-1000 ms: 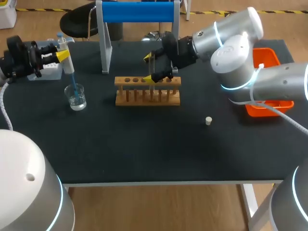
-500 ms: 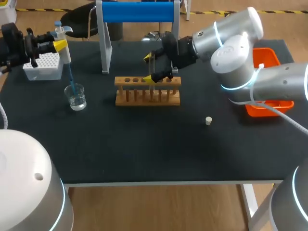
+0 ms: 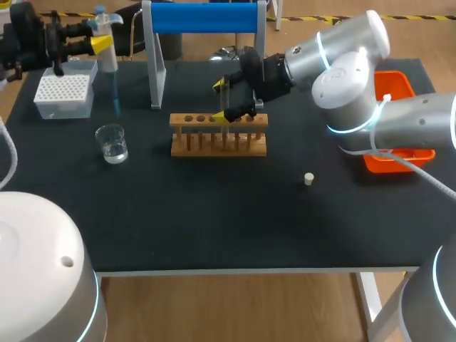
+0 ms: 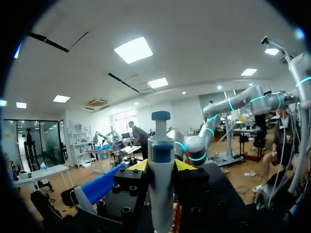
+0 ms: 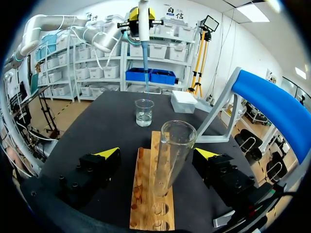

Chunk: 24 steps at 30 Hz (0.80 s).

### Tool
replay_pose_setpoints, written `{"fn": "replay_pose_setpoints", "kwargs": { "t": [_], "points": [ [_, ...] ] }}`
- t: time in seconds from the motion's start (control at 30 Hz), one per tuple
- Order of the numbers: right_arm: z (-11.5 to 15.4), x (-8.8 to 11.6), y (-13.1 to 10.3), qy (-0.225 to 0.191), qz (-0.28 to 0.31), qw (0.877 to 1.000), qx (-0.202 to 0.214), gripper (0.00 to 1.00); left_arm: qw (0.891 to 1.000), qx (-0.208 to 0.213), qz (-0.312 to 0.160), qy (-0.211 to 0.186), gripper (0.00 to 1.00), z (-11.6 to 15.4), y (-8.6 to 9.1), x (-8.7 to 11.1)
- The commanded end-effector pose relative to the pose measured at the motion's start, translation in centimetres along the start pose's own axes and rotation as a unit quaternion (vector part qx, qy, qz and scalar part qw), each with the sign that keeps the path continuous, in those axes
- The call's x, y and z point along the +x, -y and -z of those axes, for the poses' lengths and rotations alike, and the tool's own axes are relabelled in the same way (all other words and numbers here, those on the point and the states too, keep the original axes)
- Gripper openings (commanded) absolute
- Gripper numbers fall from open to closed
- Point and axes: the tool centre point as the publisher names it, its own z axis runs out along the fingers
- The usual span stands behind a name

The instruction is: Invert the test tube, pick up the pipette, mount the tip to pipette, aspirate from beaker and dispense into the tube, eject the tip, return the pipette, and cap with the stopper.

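Fingers of your left gripper [image 3: 102, 44] clamped the pipette [image 3: 110, 63] at upper left; your right gripper [image 3: 225, 100] stood open astride the test tube [image 5: 172, 155], upper centre.

Three vantage points on one table [image 3: 214, 214].
From high behind, looking down over everything; from the left wrist, close along the pipette [image 4: 162, 184], facing right; from the right wrist, close over the rack [image 5: 142, 190], facing left toward the beaker [image 5: 144, 112], shared with overhead.

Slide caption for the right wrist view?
Right gripper open around the upright test tube in the wooden rack; beaker ahead, left gripper holding the pipette high beyond it.
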Motion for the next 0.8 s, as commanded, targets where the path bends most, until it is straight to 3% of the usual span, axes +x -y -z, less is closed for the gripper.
{"fn": "replay_pose_setpoints", "kwargs": {
  "t": [0.03,0.13,0.8],
  "points": [
    [0.2,0.0,0.0,-0.001,0.000,1.000,0.001,1.00,1.000,-0.006,0.006,-0.015,0.00,-2.6,0.6,0.6],
    [0.2,0.0,0.0,-0.001,0.000,1.000,0.001,1.00,0.999,0.006,0.009,-0.034,0.00,-4.5,0.5,1.3],
    [0.2,0.0,0.0,-0.001,0.000,1.000,0.001,1.00,0.999,0.006,0.009,-0.034,0.00,-4.5,0.5,1.3]
  ]
}}
